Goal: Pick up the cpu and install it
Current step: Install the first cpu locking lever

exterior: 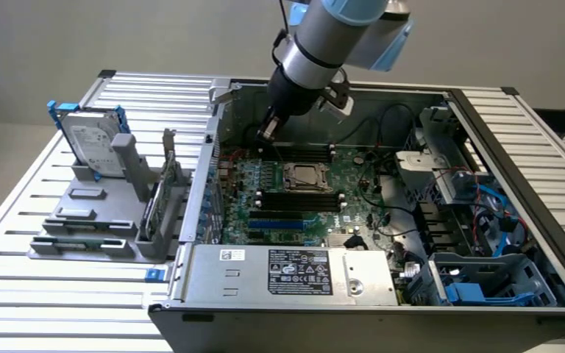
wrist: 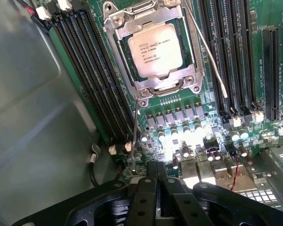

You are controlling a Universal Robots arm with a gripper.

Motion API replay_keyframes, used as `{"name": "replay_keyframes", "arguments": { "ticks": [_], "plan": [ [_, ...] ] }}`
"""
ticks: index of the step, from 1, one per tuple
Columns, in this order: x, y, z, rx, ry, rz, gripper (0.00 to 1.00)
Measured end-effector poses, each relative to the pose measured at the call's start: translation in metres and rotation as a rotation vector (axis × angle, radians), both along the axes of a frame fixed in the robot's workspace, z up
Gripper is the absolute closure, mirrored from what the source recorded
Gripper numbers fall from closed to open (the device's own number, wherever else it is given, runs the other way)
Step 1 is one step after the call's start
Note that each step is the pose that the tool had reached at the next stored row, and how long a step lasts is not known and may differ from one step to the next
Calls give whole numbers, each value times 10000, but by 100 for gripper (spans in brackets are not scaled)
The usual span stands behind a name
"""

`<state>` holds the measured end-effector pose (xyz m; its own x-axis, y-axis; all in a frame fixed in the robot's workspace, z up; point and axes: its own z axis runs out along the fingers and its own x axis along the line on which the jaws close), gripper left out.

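Cpu (wrist: 155, 50) lies flat inside socket frame (wrist: 146, 87). Tool (wrist: 156, 168) pinched narrow, empty, just beside socket. Judgement: move vertically only, well clear of the thin lever wires (wrist: 205, 47).

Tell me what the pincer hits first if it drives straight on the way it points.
The pincer would probably meet the motherboard first, at the small capacitors beside the socket; the cpu lies off that line. Depth is unclear.
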<state>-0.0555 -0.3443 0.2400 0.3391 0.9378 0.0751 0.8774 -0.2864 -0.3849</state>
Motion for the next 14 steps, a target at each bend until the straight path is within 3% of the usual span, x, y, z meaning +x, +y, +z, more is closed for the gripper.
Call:
{"name": "replay_keyframes", "arguments": {
  "ticks": [8, 14],
  "plan": [
    [-83, 5, 1, 3, -165, -246, 89],
    [-107, 20, 2, 1, -377, -553, 89]
  ]
}}
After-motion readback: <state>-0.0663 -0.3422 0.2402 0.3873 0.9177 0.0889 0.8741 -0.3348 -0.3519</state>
